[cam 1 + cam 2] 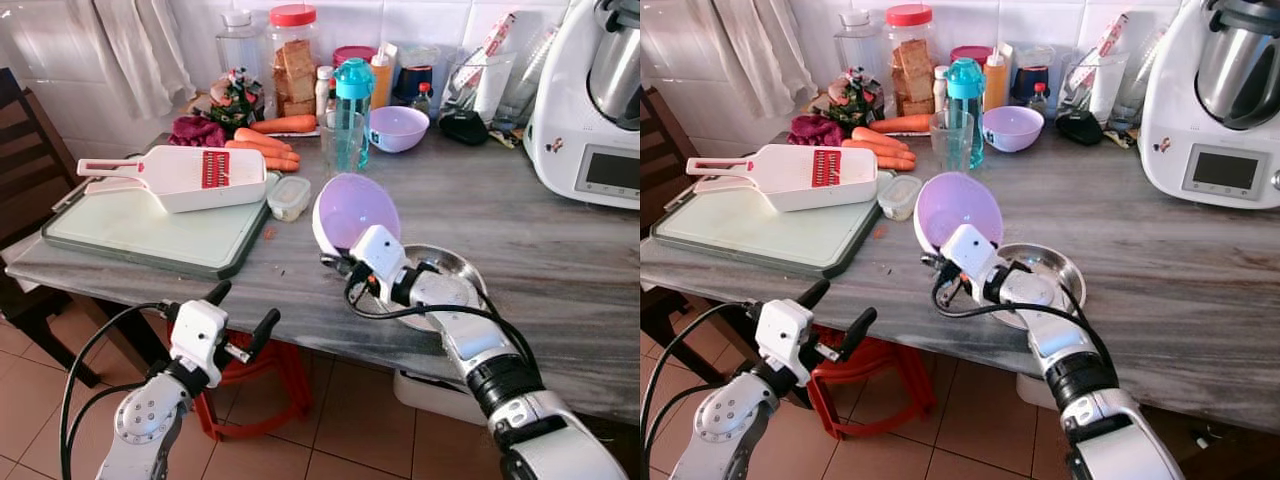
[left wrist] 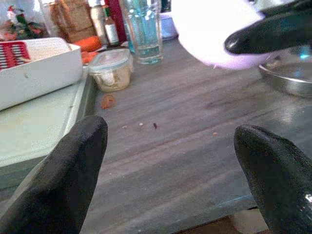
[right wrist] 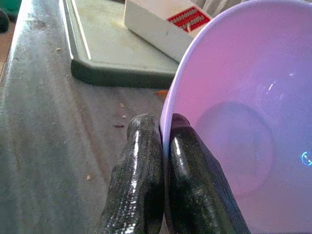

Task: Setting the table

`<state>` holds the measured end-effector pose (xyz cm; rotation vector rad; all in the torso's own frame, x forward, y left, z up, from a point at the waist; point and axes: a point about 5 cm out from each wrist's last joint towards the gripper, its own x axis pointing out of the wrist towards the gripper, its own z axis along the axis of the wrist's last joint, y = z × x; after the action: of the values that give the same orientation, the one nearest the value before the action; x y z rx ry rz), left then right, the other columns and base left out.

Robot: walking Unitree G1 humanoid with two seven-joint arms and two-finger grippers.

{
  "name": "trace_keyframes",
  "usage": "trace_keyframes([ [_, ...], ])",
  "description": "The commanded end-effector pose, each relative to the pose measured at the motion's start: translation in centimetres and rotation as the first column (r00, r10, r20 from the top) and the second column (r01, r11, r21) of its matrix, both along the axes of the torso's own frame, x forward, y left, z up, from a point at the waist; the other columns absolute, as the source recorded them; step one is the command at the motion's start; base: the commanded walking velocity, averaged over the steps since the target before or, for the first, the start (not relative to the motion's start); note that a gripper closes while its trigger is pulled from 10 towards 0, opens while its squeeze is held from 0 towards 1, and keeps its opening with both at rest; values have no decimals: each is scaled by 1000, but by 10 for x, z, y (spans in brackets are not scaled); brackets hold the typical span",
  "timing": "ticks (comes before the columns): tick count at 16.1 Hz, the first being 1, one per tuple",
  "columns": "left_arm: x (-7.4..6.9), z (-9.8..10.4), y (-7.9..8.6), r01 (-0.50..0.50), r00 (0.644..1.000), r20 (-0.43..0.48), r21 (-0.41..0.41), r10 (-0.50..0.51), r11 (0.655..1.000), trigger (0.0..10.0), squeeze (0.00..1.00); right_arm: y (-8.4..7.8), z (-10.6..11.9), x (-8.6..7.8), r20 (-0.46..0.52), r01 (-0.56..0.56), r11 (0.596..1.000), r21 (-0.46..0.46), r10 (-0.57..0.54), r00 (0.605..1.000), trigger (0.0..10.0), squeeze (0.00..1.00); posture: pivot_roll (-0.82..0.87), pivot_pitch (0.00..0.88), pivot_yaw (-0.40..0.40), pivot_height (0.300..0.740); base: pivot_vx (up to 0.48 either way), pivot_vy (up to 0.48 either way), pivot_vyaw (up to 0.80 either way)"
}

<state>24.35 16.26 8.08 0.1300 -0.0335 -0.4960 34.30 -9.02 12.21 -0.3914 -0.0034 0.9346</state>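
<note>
A lilac plastic bowl is held tipped on edge above the counter, its inside facing me. My right gripper is shut on the bowl's lower rim; in the right wrist view both fingers pinch the rim of the bowl. A steel plate lies on the grey counter just behind the right wrist. My left gripper hangs open in front of the counter's front edge, nothing between its fingers. A second lilac bowl sits upright at the back.
A green cutting board carries a white slicer. Beside it stand a small lidded tub, a glass and a teal bottle. Carrots, jars and a white kitchen machine line the back. A red stool is under the counter.
</note>
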Motion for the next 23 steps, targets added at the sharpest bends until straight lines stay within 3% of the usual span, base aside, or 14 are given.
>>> trace_keyframes([
  [1,1,4,1,9,1000,14,2,-9,1000,10000,0,6,5,2,20,-39,999,-16,40,999,10000,0,53,16,46,740,0,0,0],
  [4,1,5,-1,10,1000,12,-4,-10,1000,10000,0,7,-2,2,0,-48,998,-36,48,999,10000,0,57,21,43,740,0,0,0],
  [5,0,5,-2,6,1000,8,-10,-6,1000,10000,0,7,-3,3,-2,-49,998,-43,49,999,10000,239,58,22,42,740,0,0,0],
  [6,0,6,-3,6,1000,7,-12,-6,1000,10000,0,7,-4,3,-1,-48,998,-47,48,999,10000,349,58,22,42,740,0,0,0],
  [7,0,6,-4,6,1000,8,-12,-6,1000,10000,0,7,-4,3,-1,-45,998,-48,45,999,10000,784,59,20,45,740,0,0,0],
  [19,5,11,-9,7,1000,4,-17,-7,1000,10000,0,6,3,11,45,-6,999,-47,8,999,10000,765,57,14,51,740,0,0,0],
  [20,5,12,-10,7,1000,5,-17,-7,1000,10000,0,6,6,12,49,-6,999,-39,8,999,10000,808,57,14,51,740,0,0,0],
  [21,6,12,-11,8,1000,5,-17,-8,1000,10000,0,7,8,13,55,-6,999,-32,8,998,10000,1000,54,12,52,740,0,0,0],
  [23,6,12,-11,12,1000,5,-17,-12,1000,10000,0,6,9,13,69,-6,1000,-26,8,998,10000,1000,52,10,51,740,0,0,0],
])
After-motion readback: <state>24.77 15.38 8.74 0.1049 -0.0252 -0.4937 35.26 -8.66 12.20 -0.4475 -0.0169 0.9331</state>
